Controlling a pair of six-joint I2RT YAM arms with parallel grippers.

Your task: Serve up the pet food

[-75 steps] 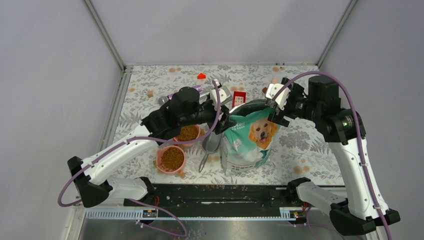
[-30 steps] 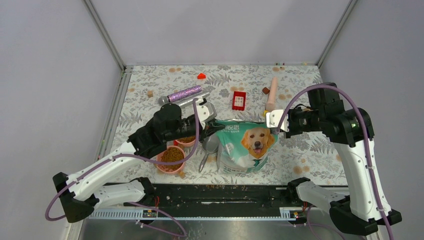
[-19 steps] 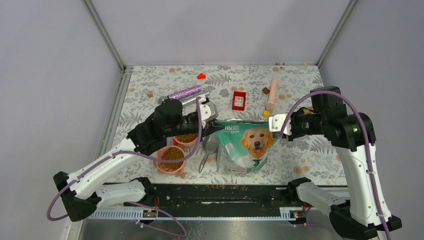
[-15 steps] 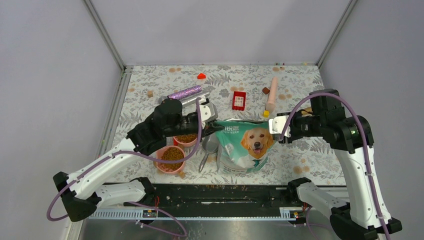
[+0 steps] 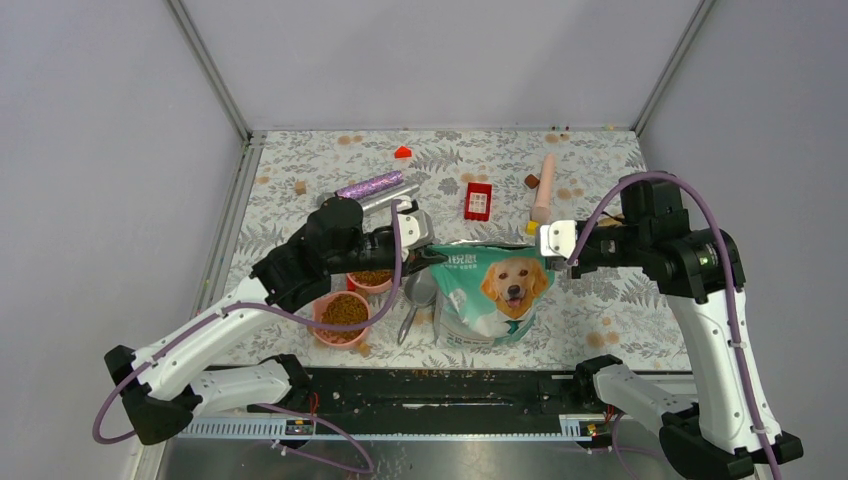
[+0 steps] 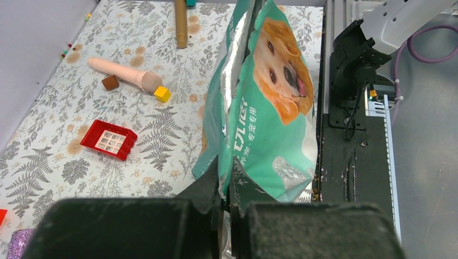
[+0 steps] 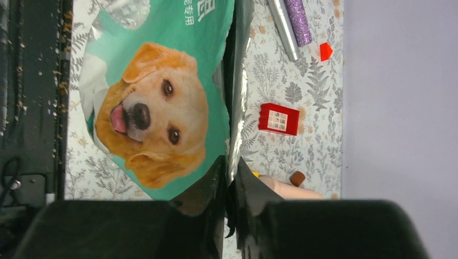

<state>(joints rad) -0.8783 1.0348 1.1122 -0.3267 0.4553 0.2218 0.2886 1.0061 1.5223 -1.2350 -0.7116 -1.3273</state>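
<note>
The teal-green and silver pouch [image 5: 492, 292] with the golden retriever stands upright near the table's front edge. My left gripper [image 5: 432, 256] is shut on its top left corner. The left wrist view has that pouch [image 6: 270, 108] edge pinched between my left gripper's [image 6: 226, 174] jaws. My right gripper [image 5: 549, 244] is shut on the top right corner. In the right wrist view the pouch's [image 7: 156, 102] silver rim sits between my right gripper's [image 7: 231, 175] jaws. The pet food [image 5: 343, 313] fills one pink bowl [image 5: 320, 322]. A second pink bowl [image 5: 352, 285] of kibble lies partly under my left arm.
A metal scoop [image 5: 420, 292] lies between the bowls and the pouch. Behind the pouch are a red block [image 5: 478, 200], a pink cylinder [image 5: 544, 188], a purple glitter tube [image 5: 368, 186], a yellow cube [image 5: 532, 227] and a brown cube [image 5: 530, 181]. A black rail [image 5: 440, 385] runs along the near edge.
The pouch's top has moved a little nearer the front. Both arms moved with it. In the last second my right gripper shifted slightly at the corner.
</note>
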